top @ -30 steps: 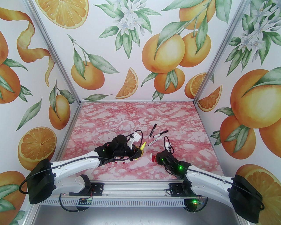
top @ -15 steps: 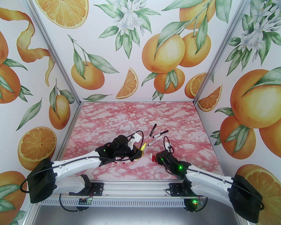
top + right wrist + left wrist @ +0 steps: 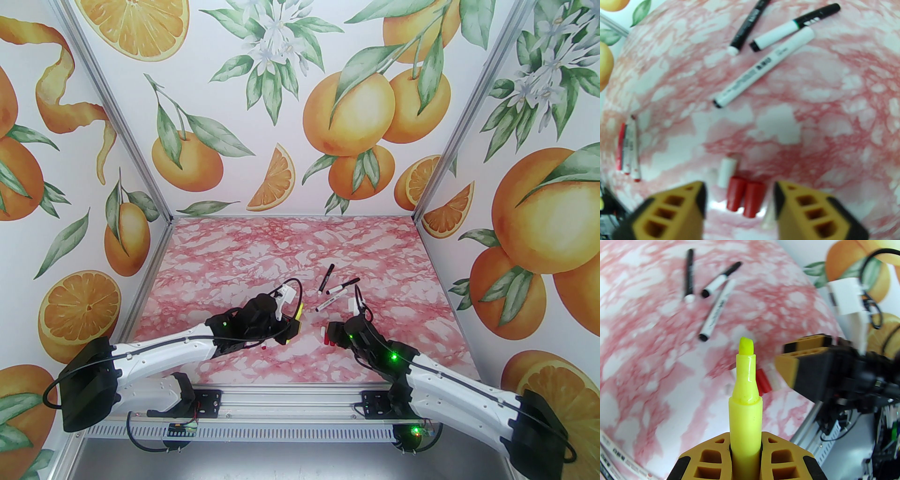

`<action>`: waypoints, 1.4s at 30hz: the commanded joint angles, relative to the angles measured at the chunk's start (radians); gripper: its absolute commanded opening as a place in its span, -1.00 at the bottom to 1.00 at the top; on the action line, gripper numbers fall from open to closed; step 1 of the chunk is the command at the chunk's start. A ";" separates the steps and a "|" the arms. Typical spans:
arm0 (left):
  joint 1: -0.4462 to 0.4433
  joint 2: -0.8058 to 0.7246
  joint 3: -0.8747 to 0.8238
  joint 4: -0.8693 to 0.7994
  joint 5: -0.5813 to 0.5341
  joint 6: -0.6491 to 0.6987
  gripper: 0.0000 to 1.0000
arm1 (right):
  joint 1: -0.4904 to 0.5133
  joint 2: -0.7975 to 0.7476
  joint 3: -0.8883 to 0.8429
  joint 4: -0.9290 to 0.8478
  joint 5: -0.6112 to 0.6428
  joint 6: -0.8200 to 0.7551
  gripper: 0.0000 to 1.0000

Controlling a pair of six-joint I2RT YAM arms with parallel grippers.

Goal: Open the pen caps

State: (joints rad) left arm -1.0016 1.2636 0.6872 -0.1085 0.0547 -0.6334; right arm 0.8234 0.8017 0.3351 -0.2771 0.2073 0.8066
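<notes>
My left gripper (image 3: 745,441) is shut on a neon yellow pen (image 3: 745,390), whose bare chisel tip points up and away; in the top view this pen (image 3: 299,310) sticks out of the left gripper (image 3: 291,324). My right gripper (image 3: 739,206) stands open low over loose pen caps: two red caps (image 3: 744,196), a white cap (image 3: 726,172) and a clear cap (image 3: 768,218) beside its right finger. From above, the right gripper (image 3: 333,333) is just right of those caps (image 3: 323,333). Three capped pens (image 3: 333,287) lie farther back.
Several uncapped white pens with red tips (image 3: 629,150) lie under the left arm (image 3: 265,348). The pink marble table (image 3: 234,253) stretches back to the orange-print walls. The metal rail (image 3: 281,403) with both arm bases runs along the near edge.
The right gripper has opened and shifted slightly back and left above the caps. The left gripper has turned a little, swinging the yellow pen more upright.
</notes>
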 commanded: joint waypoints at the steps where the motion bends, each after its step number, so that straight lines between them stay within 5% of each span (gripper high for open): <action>1: -0.009 0.016 -0.019 -0.086 -0.132 -0.117 -0.96 | 0.003 -0.042 0.036 -0.060 -0.110 -0.065 0.78; 3: -0.011 0.025 -0.024 -0.109 -0.199 -0.157 -0.96 | 0.005 -0.063 0.037 -0.065 -0.175 -0.087 0.99; 10: -0.006 0.119 0.052 -0.276 -0.301 -0.234 -0.95 | 0.003 -0.140 0.027 -0.074 -0.302 -0.110 0.99; 20: 0.014 0.265 0.116 -0.329 -0.334 -0.243 -0.89 | 0.003 -0.209 0.012 -0.088 -0.266 -0.099 0.99; 42: 0.096 0.253 0.047 -0.367 -0.332 -0.233 -0.89 | 0.004 -0.164 0.024 -0.097 -0.239 -0.090 0.99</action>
State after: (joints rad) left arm -0.9108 1.5368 0.7464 -0.4458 -0.2619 -0.8566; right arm 0.8234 0.6357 0.3481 -0.3672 -0.0593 0.7162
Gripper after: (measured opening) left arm 0.161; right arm 0.996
